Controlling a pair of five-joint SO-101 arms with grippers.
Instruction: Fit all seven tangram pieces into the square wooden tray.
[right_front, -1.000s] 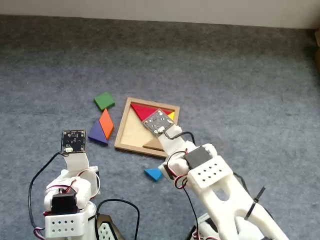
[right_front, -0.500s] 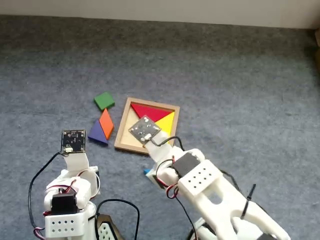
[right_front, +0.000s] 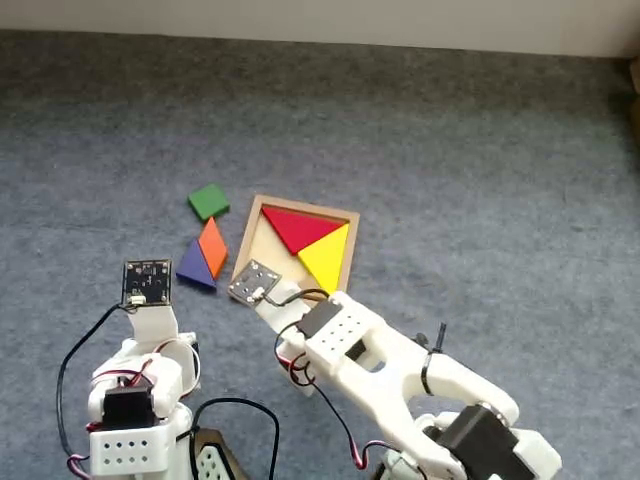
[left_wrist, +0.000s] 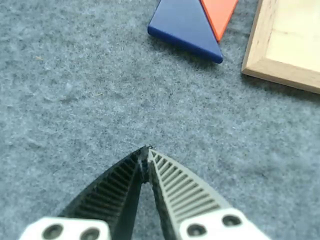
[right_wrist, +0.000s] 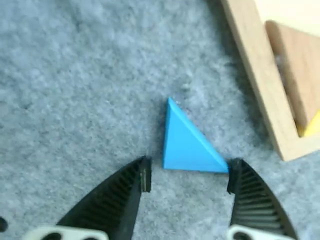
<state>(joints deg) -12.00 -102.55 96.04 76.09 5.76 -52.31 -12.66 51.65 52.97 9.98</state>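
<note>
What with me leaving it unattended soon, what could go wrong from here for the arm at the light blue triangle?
1. The open right gripper straddles the light blue triangular piece, with its fingers lined up near two corners rather than flat sides. Closing may twist the piece or squeeze it out.
2. The raised rim of the square wooden tray sits close by, so a low carry could catch on it.

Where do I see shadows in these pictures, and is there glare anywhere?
Left wrist view: a thin dark shadow runs under the dark blue triangle and the tray rim. Right wrist view: only a faint shadow beside the light blue triangle. High view: even light, no glare.
</note>
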